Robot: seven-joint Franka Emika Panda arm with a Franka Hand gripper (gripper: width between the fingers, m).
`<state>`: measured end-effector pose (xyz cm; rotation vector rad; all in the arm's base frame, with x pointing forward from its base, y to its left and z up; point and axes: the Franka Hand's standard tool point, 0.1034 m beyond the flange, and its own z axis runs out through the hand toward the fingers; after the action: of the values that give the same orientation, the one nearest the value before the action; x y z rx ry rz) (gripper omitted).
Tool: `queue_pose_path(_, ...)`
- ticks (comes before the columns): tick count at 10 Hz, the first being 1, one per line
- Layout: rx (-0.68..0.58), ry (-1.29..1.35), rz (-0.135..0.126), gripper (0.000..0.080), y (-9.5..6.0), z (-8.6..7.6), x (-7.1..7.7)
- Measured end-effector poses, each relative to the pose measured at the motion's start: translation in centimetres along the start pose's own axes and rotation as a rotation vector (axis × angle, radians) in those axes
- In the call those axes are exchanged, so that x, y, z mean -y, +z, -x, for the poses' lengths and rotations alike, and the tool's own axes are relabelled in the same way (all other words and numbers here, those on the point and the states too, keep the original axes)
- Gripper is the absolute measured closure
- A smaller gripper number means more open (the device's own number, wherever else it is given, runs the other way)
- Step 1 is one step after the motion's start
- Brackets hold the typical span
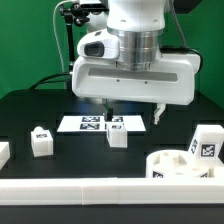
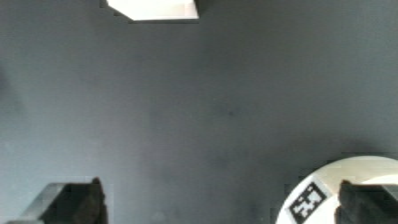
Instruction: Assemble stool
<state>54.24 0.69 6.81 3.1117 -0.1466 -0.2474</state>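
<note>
The round white seat (image 1: 181,166) lies at the front on the exterior view's right, a tag on its side. One white block leg (image 1: 118,136) stands in front of the marker board (image 1: 97,123). Another leg (image 1: 41,142) stands further to the exterior view's left, and a third (image 1: 206,143) behind the seat. My gripper (image 1: 133,112) hangs open and empty above the table, beside the round seat. In the wrist view the gripper (image 2: 221,205) holds nothing. Bare dark table lies between the fingers (image 2: 71,203). The seat's edge (image 2: 338,180) lies by one finger, and a white block (image 2: 151,8) lies at the frame's edge.
A long white border rail (image 1: 100,195) runs along the table's front. Another white part (image 1: 3,152) shows at the exterior view's left edge. A black stand (image 1: 72,40) rises behind the arm.
</note>
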Motion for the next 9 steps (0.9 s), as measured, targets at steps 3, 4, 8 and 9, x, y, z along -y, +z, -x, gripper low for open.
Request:
queue_pose_path(3,-0.040,-0.059,-0.006,0.0150,2.6,2.3,-1.0)
queue_pose_path(4,-0.029,-0.060,-0.006,0.0150,2.6,2.4,-1.0)
queue_pose_path(8,0.115,-0.062,-0.002,0.0150,2.6,3.0,-0.8)
queue_pose_path(9,0.190,-0.065,0.000,0.0150,2.8,3.3,-0.8)
